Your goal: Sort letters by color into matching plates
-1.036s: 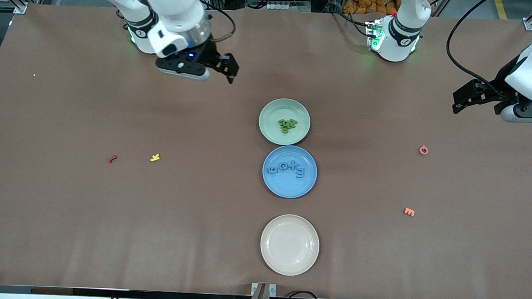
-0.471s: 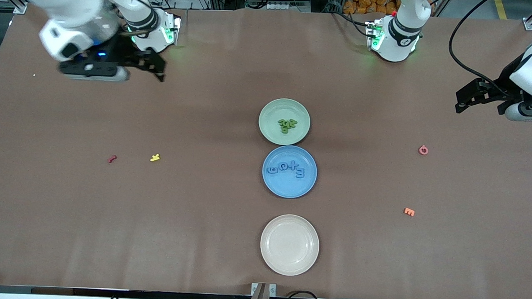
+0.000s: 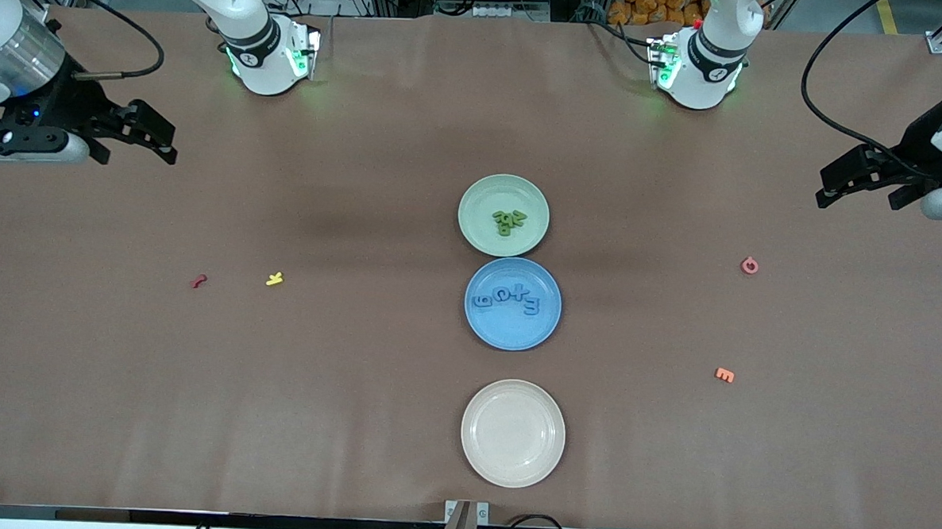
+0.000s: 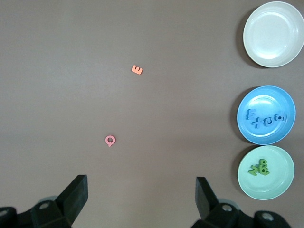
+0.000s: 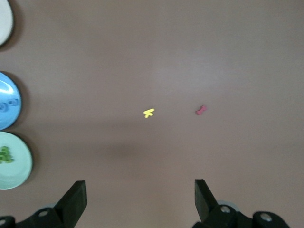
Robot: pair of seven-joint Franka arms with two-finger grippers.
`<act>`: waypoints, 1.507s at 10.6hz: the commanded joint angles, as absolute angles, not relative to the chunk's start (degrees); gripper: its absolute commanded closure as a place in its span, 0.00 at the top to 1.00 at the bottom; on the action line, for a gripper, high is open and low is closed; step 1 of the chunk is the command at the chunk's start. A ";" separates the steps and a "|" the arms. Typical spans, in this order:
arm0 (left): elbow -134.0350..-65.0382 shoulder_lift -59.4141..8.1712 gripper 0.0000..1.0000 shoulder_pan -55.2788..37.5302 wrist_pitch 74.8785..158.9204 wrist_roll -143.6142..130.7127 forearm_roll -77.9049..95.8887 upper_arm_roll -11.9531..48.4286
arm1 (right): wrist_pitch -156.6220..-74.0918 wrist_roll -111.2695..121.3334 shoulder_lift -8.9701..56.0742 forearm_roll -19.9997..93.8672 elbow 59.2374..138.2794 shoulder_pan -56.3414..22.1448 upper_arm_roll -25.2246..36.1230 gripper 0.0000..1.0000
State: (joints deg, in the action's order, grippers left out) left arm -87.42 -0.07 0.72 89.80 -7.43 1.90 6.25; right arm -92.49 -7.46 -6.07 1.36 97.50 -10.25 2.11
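The green letters (image 3: pixel 509 220) lie heaped in the green plate (image 3: pixel 480 199) and the blue letters (image 3: pixel 508 299) in a row in the blue plate (image 3: pixel 509 335), so the sorting looks done. The left gripper (image 3: pixel 838 186) and right gripper (image 3: pixel 152 134) hang over opposite ends of the surface (image 3: pixel 355 371), fingers released and empty. Little can go wrong now, unless an arm grabs a stray red, yellow, pink or orange letter and drops it into a sorted plate.
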 commanded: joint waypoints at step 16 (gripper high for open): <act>-87.10 -0.18 1.00 0.97 90.70 -7.12 2.55 6.68 | -89.12 -0.26 -5.89 0.87 95.54 -11.07 6.07 1.00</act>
State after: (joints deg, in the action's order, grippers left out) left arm -87.43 -0.11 0.74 90.25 -7.43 1.92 6.45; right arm -89.81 -0.59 -5.72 -0.24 96.01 -10.93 6.32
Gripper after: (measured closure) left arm 0.000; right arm 0.000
